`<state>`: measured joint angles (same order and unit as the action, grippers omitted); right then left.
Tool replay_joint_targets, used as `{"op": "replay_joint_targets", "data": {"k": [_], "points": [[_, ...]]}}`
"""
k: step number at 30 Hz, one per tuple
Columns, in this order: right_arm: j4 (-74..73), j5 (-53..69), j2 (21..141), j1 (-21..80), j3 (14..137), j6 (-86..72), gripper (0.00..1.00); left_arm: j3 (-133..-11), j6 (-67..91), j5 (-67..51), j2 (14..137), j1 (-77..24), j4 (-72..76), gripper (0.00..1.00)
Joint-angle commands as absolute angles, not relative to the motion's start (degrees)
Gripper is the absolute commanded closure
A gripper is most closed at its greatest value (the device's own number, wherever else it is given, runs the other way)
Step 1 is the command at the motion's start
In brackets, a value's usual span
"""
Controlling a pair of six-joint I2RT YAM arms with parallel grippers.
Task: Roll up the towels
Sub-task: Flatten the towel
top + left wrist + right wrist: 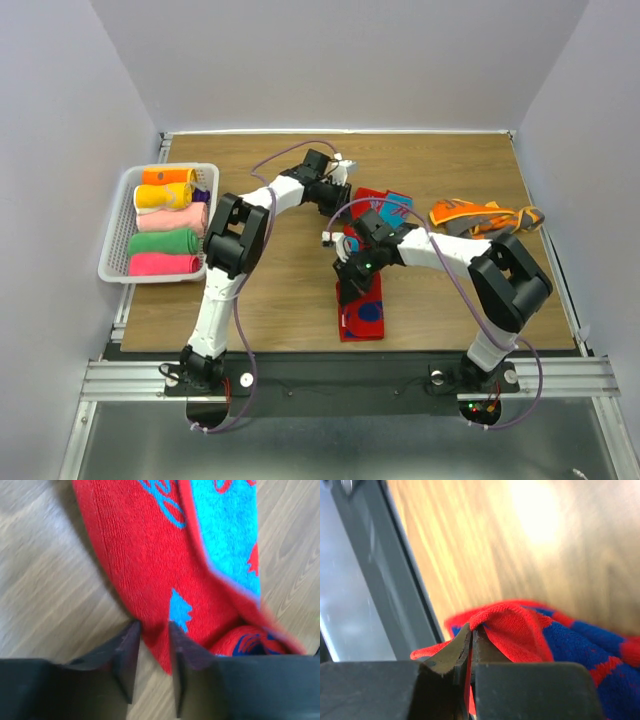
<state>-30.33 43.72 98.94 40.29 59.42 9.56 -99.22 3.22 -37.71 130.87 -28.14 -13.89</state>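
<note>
A red towel with blue patterns [362, 315] lies lengthwise on the wooden table, partly folded over itself. My right gripper [352, 272] is shut on a raised red fold of it [520, 625] near its middle; in the right wrist view the jaws [472, 630] pinch the cloth above the table. My left gripper [340, 190] is at the towel's far end. In the left wrist view its fingers [152, 650] stand a little apart, with the towel's red edge [150, 555] reaching into the gap and bare table showing between them.
A white basket [115, 235] at the left holds several rolled towels, among them a green one [163, 242] and a pink one [165, 265]. A crumpled orange and grey towel [480, 215] lies at the right. The table's near rail shows in the right wrist view [385, 580].
</note>
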Motion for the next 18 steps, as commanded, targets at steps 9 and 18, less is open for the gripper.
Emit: {"op": "replay_joint_targets", "data": {"k": [9, 18], "points": [[-2.6, 35.9, 96.4, 40.3, 64.9, -15.9, 0.93, -124.3, -2.0, -38.1, 141.4, -27.2, -17.9, 1.0], [-11.2, 32.7, 91.8, 36.5, 67.2, -7.2, 0.16, -121.0, -1.9, -37.9, 128.3, -14.5, -18.2, 0.23]]}}
